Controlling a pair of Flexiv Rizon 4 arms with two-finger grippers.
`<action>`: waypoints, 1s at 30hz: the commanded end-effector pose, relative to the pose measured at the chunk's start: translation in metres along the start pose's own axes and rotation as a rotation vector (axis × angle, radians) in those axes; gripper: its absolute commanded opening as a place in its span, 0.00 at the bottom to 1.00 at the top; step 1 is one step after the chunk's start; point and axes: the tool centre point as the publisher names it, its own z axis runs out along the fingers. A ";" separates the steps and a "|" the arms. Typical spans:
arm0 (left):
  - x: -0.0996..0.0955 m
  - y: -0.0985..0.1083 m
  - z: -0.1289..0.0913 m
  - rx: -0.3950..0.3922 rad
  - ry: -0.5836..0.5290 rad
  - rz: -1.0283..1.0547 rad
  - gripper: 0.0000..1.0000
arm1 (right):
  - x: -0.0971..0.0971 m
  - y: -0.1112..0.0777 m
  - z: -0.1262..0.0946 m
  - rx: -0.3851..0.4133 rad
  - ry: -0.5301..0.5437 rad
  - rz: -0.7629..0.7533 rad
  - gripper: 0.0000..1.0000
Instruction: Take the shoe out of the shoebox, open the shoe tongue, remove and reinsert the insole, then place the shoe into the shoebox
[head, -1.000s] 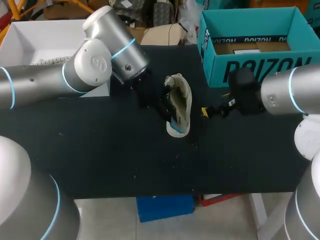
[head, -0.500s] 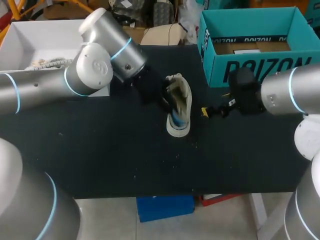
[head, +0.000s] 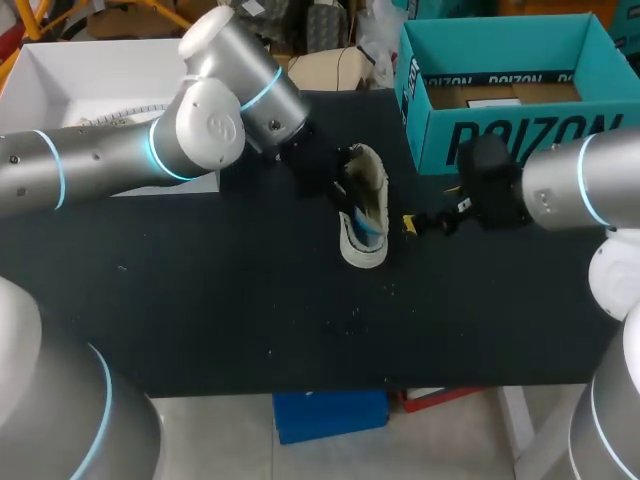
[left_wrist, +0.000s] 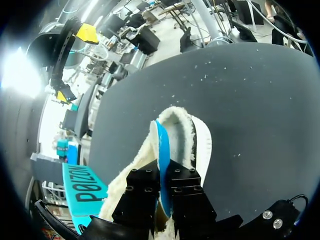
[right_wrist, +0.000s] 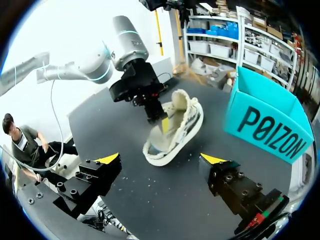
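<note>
Head view: high, behind, looking down. Left wrist: close over cream fleecy shoe (left_wrist: 182, 131). Right wrist: farther, facing same shoe.

Item: teal shoebox (head: 520, 135).
Print 1: one word in large black block capitals, spanning the long outer side wall that faces the table. It shows in the head view and both wrist views.
Print 2: smaller teal lettering, repeated along a black band on the inner back wall, in the head view only.
Wording not transcribed.

Robot lab: left arm (head: 100, 168) and right arm (head: 580, 190) over black table (head: 250, 300)
</note>
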 end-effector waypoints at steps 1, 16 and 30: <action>-0.004 -0.001 0.011 -0.018 0.076 0.017 0.00 | 0.001 0.001 0.000 0.002 -0.001 0.000 1.00; 0.009 -0.023 0.002 -0.018 0.174 0.021 0.29 | 0.001 0.001 0.000 0.002 -0.001 0.000 1.00; -0.007 -0.030 -0.014 -0.122 0.289 0.048 0.00 | 0.001 0.001 0.000 0.002 -0.001 0.000 1.00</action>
